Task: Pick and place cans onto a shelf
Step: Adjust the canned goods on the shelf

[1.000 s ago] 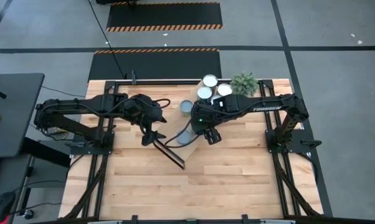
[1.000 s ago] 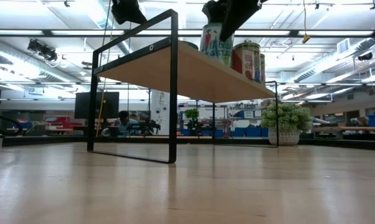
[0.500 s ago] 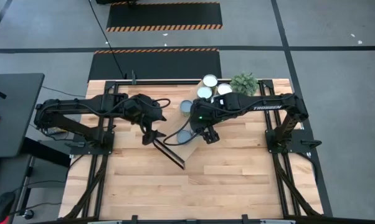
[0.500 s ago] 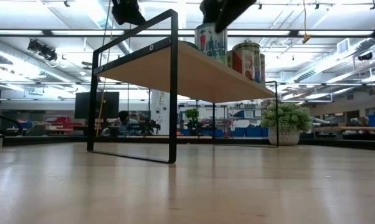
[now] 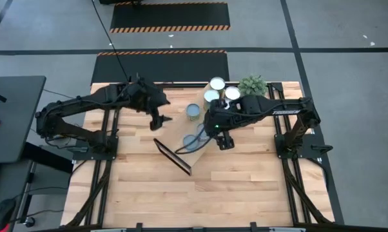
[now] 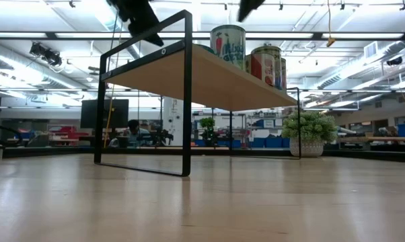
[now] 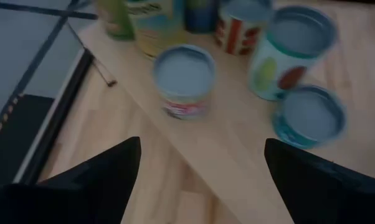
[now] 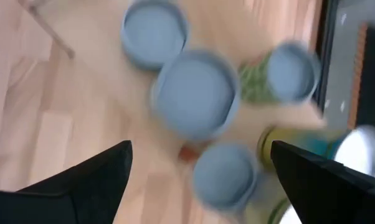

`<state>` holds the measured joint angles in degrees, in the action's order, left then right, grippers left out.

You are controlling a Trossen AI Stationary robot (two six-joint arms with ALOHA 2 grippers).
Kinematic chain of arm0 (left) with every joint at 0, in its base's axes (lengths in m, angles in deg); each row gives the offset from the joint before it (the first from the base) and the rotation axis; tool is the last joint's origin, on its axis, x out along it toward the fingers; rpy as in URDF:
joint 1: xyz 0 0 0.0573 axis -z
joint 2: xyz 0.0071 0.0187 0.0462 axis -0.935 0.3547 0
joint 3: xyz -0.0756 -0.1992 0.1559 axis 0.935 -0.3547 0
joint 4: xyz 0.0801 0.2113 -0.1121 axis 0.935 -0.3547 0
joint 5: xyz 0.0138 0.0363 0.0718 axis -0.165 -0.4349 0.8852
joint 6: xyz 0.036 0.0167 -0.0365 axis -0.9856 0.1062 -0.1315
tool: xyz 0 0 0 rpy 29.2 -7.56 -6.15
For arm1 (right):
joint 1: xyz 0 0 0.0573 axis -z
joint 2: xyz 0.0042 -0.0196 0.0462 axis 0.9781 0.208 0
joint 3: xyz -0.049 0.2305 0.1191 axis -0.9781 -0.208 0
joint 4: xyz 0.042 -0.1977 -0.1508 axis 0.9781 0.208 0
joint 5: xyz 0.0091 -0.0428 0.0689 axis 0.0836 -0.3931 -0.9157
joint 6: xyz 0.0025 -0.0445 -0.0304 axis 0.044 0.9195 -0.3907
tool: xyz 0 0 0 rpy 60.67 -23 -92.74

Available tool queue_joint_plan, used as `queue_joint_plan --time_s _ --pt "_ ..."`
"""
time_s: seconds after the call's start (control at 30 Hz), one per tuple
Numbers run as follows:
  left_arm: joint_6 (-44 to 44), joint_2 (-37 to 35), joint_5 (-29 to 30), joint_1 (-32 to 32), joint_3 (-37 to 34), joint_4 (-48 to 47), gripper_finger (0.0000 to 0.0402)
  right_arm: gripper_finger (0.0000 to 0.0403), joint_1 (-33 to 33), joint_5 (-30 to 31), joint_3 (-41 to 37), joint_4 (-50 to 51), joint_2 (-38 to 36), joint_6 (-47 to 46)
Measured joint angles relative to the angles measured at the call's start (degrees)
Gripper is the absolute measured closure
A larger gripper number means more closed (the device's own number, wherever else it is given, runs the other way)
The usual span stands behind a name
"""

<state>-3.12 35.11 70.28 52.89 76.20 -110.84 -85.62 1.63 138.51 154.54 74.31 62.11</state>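
While the wooden table (image 5: pixel 245 187) carries everything, the shelf (image 6: pixel 209 77) stands on it (seen at an angle from above), with cans (image 6: pixel 228 46) upright on its plank. Both arms hang above the shelf: the left gripper (image 5: pixel 162 119) is spread and empty, the right gripper (image 5: pixel 225 143) likewise released. Farther back, a potted plant (image 5: pixel 252 85) sits beside more cans.

- Grey concrete floor (image 5: pixel 349 51) with dark seams.
- Black mats (image 5: pixel 169 17) edged in orange-black hazard stripes.
- Dark desk (image 5: pixel 10 116) beside the table.
- Ceiling strip lights (image 6: pixel 54 35); blue bins (image 6: pixel 270 142) far behind.
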Motion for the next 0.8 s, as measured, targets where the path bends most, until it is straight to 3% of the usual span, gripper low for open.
queue_joint_plan --time_s 0.17,0.4,0.6,0.8 --pt "-1.2 3.2 -8.1 -5.1 -0.1 1.9 0.0054 0.0017 -2.5 -4.4 0.2 8.1 -0.1 -7.6" --pt "-4.2 9.3 -17.2 -6.3 -0.1 7.5 0.0054 0.0040 -4.1 -8.6 -2.9 8.5 -0.6 -11.8" --pt "-5.7 13.7 -19.7 -6.8 -0.1 8.7 0.0054 0.0056 -4.0 -9.3 -12.5 5.3 -3.5 -14.9" --pt "-6.2 16.3 -20.1 -6.6 -0.1 9.2 0.0054 0.0056 -4.6 -9.2 -25.3 -4.8 -12.9 -22.0"
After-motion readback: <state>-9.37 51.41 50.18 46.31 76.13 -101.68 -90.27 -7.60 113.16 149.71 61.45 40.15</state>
